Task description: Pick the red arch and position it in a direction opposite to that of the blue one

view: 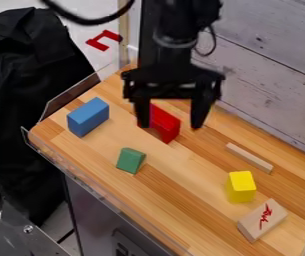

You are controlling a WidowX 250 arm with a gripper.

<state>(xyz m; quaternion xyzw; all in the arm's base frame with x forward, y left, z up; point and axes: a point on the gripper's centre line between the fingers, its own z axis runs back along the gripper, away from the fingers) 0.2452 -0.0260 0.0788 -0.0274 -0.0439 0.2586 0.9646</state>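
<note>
Pale block [262,220], red-marked: nearest you, lower right of view. Your gripper [171,124]: fingers wide apart. Red arch [165,123]: on the wooden table [175,200], seen between them. Outward: green block [130,160]; blue block [88,117], left of view; thin wooden strip [249,158]; yellow block [241,187], near your pale one.

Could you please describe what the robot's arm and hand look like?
The arm is black and chunky, with a slim dark cable looping beside it. The hand is black too: a wide, bulky crosspiece carrying two thick, straight fingers. I can make out no markings.
</note>
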